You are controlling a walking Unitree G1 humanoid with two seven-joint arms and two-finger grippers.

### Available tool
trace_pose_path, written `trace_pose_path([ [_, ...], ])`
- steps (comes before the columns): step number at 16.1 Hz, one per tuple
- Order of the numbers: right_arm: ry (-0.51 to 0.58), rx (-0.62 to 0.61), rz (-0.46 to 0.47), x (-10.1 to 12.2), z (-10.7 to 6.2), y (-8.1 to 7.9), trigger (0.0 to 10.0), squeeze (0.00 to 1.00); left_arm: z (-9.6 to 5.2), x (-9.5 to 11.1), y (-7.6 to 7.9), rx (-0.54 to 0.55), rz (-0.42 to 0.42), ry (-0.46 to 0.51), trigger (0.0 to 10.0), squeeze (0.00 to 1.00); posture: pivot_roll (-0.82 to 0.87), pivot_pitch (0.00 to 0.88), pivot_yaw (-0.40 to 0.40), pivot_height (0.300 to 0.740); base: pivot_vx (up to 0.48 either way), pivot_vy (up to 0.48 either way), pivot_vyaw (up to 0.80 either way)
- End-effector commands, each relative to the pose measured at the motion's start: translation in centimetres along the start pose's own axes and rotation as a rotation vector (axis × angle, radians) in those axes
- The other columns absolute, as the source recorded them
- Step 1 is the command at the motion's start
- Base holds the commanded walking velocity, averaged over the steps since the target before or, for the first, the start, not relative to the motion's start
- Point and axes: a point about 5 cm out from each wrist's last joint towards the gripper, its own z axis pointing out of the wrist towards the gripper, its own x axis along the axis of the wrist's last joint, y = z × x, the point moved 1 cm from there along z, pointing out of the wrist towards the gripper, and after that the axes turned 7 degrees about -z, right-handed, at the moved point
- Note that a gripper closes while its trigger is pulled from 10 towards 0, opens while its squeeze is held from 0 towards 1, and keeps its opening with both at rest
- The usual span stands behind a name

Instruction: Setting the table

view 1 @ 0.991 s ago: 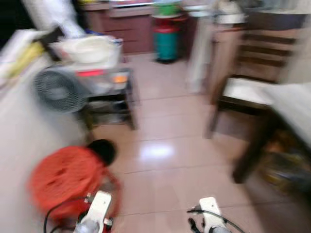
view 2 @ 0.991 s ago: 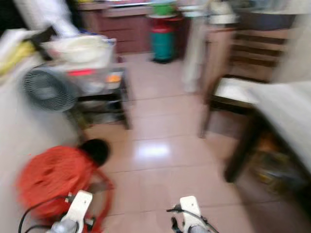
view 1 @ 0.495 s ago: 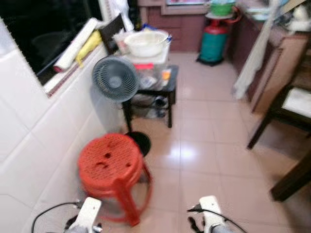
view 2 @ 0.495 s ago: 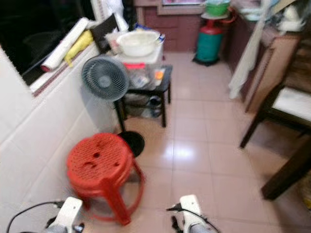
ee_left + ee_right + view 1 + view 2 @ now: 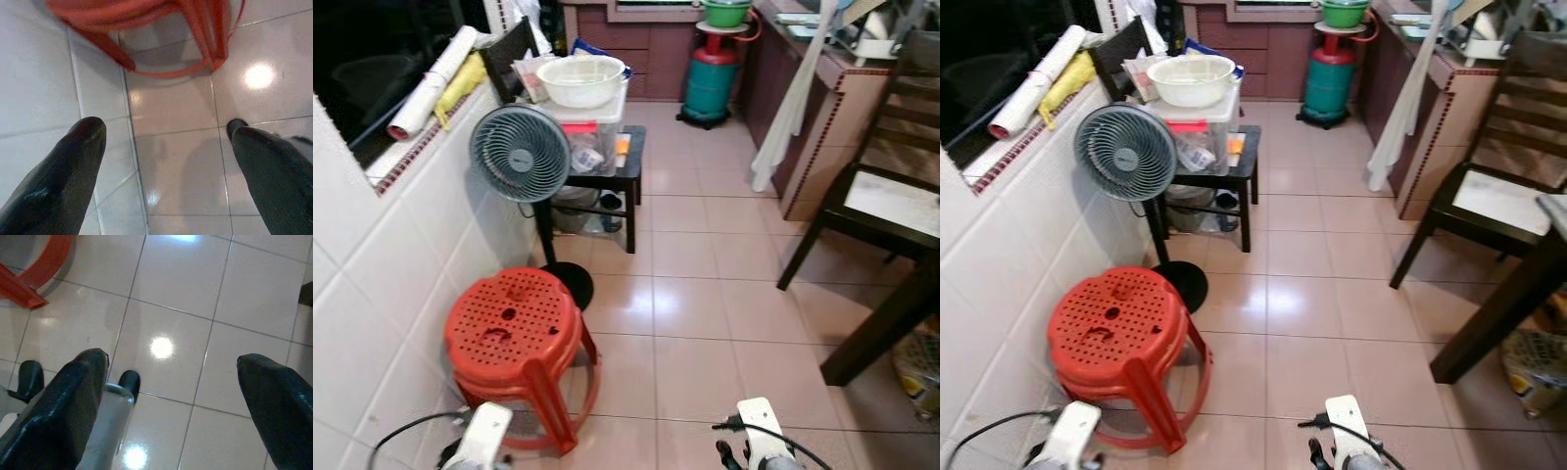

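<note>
Swung left since earlier: red stool [image 5: 514, 328] now near left, fan [image 5: 520, 154] beyond. Left gripper [image 5: 161, 161] and right gripper [image 5: 171, 401] spread wide, empty, hanging idle for walking. Dining table [image 5: 1553, 211] at right edge; tableware unidentified.

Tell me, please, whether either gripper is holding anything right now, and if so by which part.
Nothing is held. The left gripper and the right gripper both hang open above the tiled floor, with bare tiles between their fingers; the red stool stands untouched nearby.

Red stool [image 5: 1121, 338] beside tiled wall; fan [image 5: 1116, 153] behind it; dark chair [image 5: 1489, 206] right.
</note>
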Motion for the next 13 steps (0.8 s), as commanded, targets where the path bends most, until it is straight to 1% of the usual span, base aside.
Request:
trace_pose_path([
  [1,0.011,-0.008,-0.003,0.7,0.1,0.3,10.0,0.0,-0.1,-0.3,-0.4,0.014,-0.014,-0.001,10.0,0.0,-0.12,0.0,-0.015,0.74,0.0,0.0,0.0],
  [2,0.021,-0.014,0.017,1.2,0.2,0.2,10.0,0.0,-0.1,-0.4,-0.1,0.015,-0.018,-0.001,10.0,0.0,-0.08,0.0,-0.033,0.74,0.0,0.0,0.0],
  [4,0.035,0.015,0.0,2.0,0.5,-0.7,10.0,0.0,-0.2,-1.3,-0.6,0.049,-0.059,-0.024,10.0,0.0,0.0,0.0,-0.064,0.74,0.0,0.0,0.0],
  [5,0.045,0.06,-0.063,2.7,0.6,-1.8,10.0,0.0,-0.4,-1.9,-1.3,0.086,-0.103,-0.038,10.0,0.0,0.04,0.0,-0.086,0.74,0.0,0.0,0.0],
  [6,0.047,0.074,-0.083,2.9,0.6,-2.2,10.0,0.0,-0.5,-2.3,-1.5,0.099,-0.119,-0.046,10.0,0.0,0.07,0.0,-0.091,0.74,0.0,0.0,0.0],
  [7,0.059,0.093,-0.11,3.5,0.7,-2.8,10.0,0.0,-0.7,-3.0,-1.7,0.117,-0.168,-0.057,10.0,0.0,0.08,0.0,-0.088,0.74,0.0,0.0,0.0],
  [8,0.068,0.101,-0.126,4.0,0.8,-3.0,10.0,0.0,-0.7,-3.2,-1.6,0.117,-0.197,-0.058,10.0,0.0,0.07,0.0,-0.087,0.74,0.0,0.0,0.0],
  [10,0.08,0.099,-0.118,4.6,0.9,-3.1,10.0,0.0,-0.8,-3.6,-0.7,0.093,-0.129,-0.065,10.0,0.0,0.06,0.0,-0.084,0.74,0.0,0.0,0.0],
  [11,0.077,0.092,-0.119,4.6,0.9,-3.0,10.0,0.0,-0.7,-3.4,-0.5,0.092,-0.124,-0.057,10.0,0.0,0.06,0.0,-0.08,0.74,0.0,0.0,0.0],
  [13,0.056,0.082,-0.128,3.9,0.8,-2.7,10.0,0.0,-0.4,-2.2,0.1,0.066,-0.113,-0.022,10.0,0.0,0.04,0.0,-0.065,0.74,0.0,0.0,0.0],
])
